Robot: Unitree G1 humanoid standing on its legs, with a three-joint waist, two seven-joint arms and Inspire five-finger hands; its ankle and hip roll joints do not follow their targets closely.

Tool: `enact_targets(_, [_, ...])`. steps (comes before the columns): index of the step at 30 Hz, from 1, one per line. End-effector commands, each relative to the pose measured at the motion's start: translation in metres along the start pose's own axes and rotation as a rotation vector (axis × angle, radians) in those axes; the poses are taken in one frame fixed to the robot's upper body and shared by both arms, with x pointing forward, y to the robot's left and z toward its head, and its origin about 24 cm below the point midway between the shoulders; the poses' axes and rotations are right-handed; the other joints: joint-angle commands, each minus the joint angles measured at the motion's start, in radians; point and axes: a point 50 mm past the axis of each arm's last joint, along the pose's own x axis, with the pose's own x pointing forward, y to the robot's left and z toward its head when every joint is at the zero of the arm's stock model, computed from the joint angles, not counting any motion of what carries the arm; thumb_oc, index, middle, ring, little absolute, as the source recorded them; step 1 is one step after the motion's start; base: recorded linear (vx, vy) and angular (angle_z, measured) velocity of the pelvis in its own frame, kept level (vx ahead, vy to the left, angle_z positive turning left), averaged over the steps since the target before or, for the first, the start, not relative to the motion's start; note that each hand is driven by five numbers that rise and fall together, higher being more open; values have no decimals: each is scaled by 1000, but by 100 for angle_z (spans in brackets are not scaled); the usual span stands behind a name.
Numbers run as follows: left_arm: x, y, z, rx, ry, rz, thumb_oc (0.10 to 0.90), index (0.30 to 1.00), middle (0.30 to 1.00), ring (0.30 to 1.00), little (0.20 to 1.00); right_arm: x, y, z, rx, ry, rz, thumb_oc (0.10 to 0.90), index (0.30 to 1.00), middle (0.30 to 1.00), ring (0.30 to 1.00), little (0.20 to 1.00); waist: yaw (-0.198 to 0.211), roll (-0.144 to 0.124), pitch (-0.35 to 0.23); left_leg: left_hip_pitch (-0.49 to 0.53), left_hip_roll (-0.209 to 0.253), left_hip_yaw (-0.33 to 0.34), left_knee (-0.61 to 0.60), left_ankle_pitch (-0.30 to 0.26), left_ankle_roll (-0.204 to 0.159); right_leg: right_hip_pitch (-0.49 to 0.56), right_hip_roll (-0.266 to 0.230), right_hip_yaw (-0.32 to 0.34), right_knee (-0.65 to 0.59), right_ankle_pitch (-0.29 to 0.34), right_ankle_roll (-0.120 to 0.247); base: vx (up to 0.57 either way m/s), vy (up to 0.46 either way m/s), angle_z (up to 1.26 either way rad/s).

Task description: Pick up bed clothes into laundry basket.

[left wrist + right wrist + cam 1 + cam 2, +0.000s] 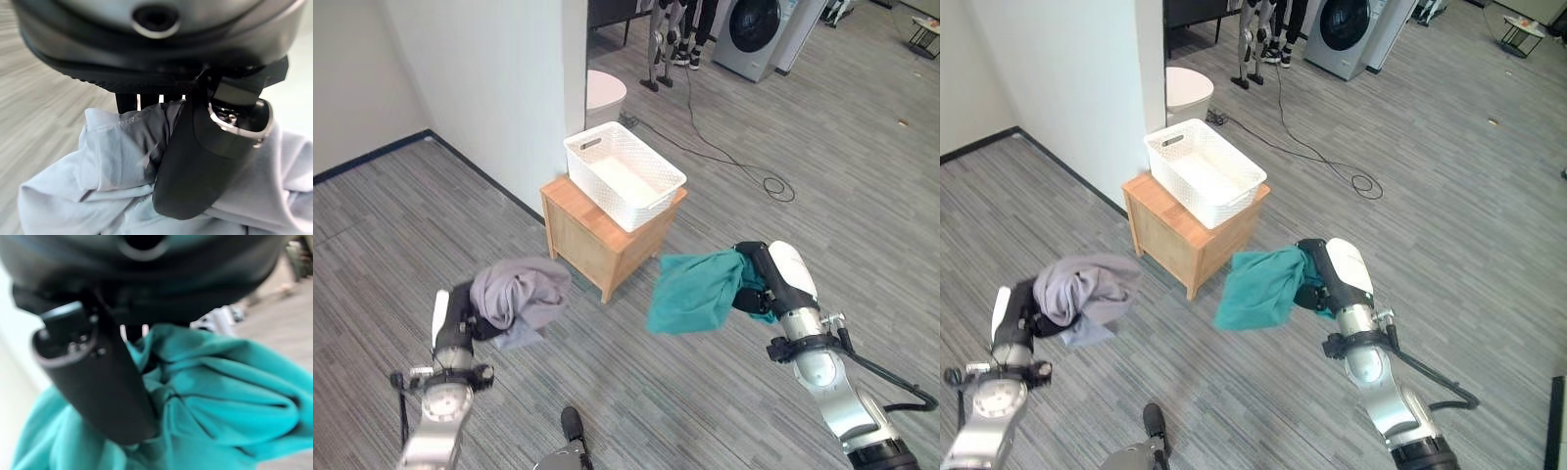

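Cloth in both hands, that's the sight. Over at 8 o'clock the left hand (462, 315) has a bundle of grey cloth (521, 292) bunched up off the floor (636, 401); its wrist view shows the thumb (195, 161) pressed down into the folds and the fingers (128, 103) dug in behind, so the cloth is pinched between them.

Dead centre, a little toward 12 o'clock, stands a small wooden stand (599, 233) against the corner of a white wall (499, 88). On its surface sits the white basket (625, 174), turned askew so one corner hangs past the edge. I can't see any cloth in it.

At 4 o'clock the right hand (751, 277) holds a teal cloth (693, 292), which hangs off it toward the stand, just short of it. In that wrist view the thumb (98, 382) lies across the gathered teal folds, clamping them.

Far back at 1 o'clock is a washer (756, 31).
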Motion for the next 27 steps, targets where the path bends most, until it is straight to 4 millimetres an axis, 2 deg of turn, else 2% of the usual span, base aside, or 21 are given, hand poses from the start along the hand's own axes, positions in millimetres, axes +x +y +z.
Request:
enact_targets(1, [18,24,64,-7,-316,97,400,300,300,300,300,57,-64,33,-58,-172,-268,400,300,300,300,300,34,-22,-51,107,133,54,-5,-106,-98,-29,-38,-181,-155,253,-24,388,36,6])
enact_targets(3, [22,22,69,-9,-333,83,400,300,300,300,300,66,-75,37,-82,-177,-288,400,300,300,300,300,42,-26,-50,126,135,46,-5,-128,-107,-51,-50,-232,-256,217,-43,260,-23,15])
enact_targets(4, [22,22,69,-10,-333,84,400,300,300,300,300,67,-75,37,-83,-179,-288,400,300,300,300,300,39,-24,-48,127,136,43,-5,-128,-108,-47,-48,-235,-259,218,-44,345,-72,27])
enact_targets(5, [22,17,70,-10,-336,62,400,300,300,300,300,71,-87,37,-113,-171,-320,400,300,300,300,300,33,-31,-49,146,129,16,-5,-154,-115,-66,-19,-232,-412,188,-58,250,-58,38])
enact_targets(7, [22,17,70,-10,-336,62,400,300,300,300,300,71,-87,37,-113,-171,-320,400,300,300,300,300,32,-31,-48,147,129,16,-5,-154,-115,-65,-19,-233,-414,189,-58,292,-82,64])
enact_targets(8, [26,8,76,-32,-353,32,400,300,300,300,300,76,-99,40,-145,-170,-359,400,300,300,300,300,20,-35,-43,167,126,-32,-5,-188,-127,-117,6,-158,-587,209,-44,324,-114,62])
enact_targets(9, [26,8,76,-33,-354,33,400,300,300,300,300,76,-99,40,-146,-171,-361,400,300,300,300,300,19,-35,-45,162,125,-33,-5,-184,-127,-120,6,-159,-592,216,-46,514,-188,110])
enact_targets(10, [28,5,79,-40,-359,23,400,300,300,300,300,80,-107,43,-171,-170,-380,400,300,300,300,300,16,-31,-38,181,130,-65,-5,-199,-134,-191,-4,-106,-609,238,-30,185,-77,113])
enact_targets(12, [30,5,80,-37,-365,23,400,300,300,300,300,84,-115,44,-189,-169,-401,400,300,300,300,300,16,-24,-36,199,133,-87,-5,-214,-136,-230,-10,-94,-609,246,-23,266,-105,111])
enact_targets(13, [31,5,80,-38,-365,25,400,300,300,300,300,85,-115,45,-190,-171,-401,400,300,300,300,300,13,-21,-35,199,134,-89,-5,-214,-136,-229,-9,-96,-609,245,-23,249,-92,90])
enact_targets(14, [31,4,82,-36,-374,17,400,300,300,300,300,85,-120,43,-212,-163,-402,400,300,300,300,300,6,-33,-40,210,120,-101,-5,-227,-134,-218,-11,-83,-609,242,-26,233,-124,92])
enact_targets(15, [33,6,80,-39,-367,28,400,300,300,300,300,88,-124,43,-232,-156,-401,400,300,300,300,300,17,-43,-46,234,112,-108,-5,-236,-140,-199,-21,-93,-609,260,-28,230,-122,92])
enact_targets(17, [33,7,78,-41,-358,40,400,300,300,300,300,90,-130,43,-242,-154,-414,400,300,300,300,300,17,-44,-49,244,111,-114,-5,-237,-139,-188,-21,-95,-609,265,-28,183,-147,66])
enact_targets(22, [26,16,56,-30,-277,69,400,300,300,300,300,91,-161,55,-358,-185,-439,400,300,300,300,300,12,-26,-89,285,128,-124,-5,-241,-157,-125,-9,-111,-609,265,-43,224,-153,25])
enact_targets(26, [19,22,38,-43,-208,100,400,300,300,300,300,82,-177,55,-378,-179,-478,400,300,300,300,300,-14,-9,-103,283,152,-122,-5,-219,-182,-104,6,-128,-609,245,-58,96,-102,-7])
enact_targets(27, [18,16,33,-77,-177,93,400,300,300,300,300,65,-184,40,-406,-134,-501,400,300,300,300,300,-42,-16,-85,252,171,-46,15,-128,-185,-61,-12,-177,-609,224,-67,8,-82,-6])
